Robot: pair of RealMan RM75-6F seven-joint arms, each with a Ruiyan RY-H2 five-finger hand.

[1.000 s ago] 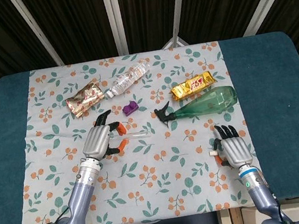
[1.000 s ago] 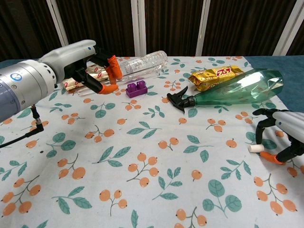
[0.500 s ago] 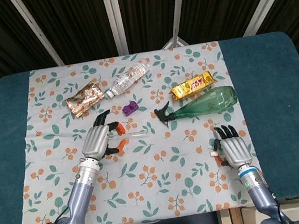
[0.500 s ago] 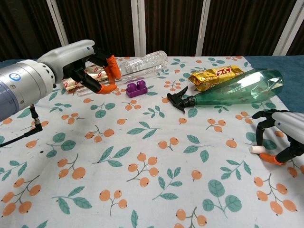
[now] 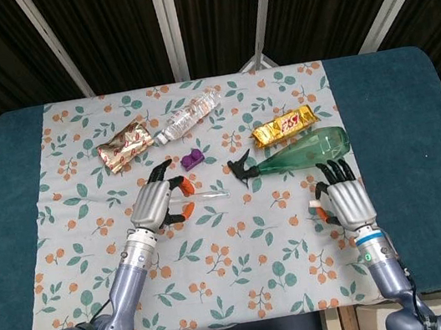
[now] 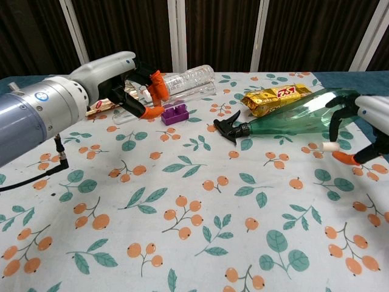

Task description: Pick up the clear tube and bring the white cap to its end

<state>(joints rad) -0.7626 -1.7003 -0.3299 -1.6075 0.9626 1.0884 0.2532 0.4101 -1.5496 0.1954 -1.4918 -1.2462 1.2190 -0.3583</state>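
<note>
Since the earlier frames: right hand [image 6: 364, 131] has lifted off the counter [image 5: 388, 103] and moved toward the green spray bottle [image 5: 303, 151]; white cap [image 6: 330, 146] now pinched in its fingers [image 6: 346, 158], clear of the cloth. Left hand [image 5: 155, 205] has shifted right, nearer the purple brick [image 5: 193, 158]. Its fingers are curled around the near end of the clear tube [image 5: 208, 193], whose far end pokes out to the right; whether the tube is off the cloth cannot be told.

Edges and room: open floral cloth [image 5: 244, 254] between the two hands. Water bottle [image 5: 187, 118], red snack packet [image 5: 125, 145] and gold wrapper [image 5: 283, 126] sit toward the far edge.
</note>
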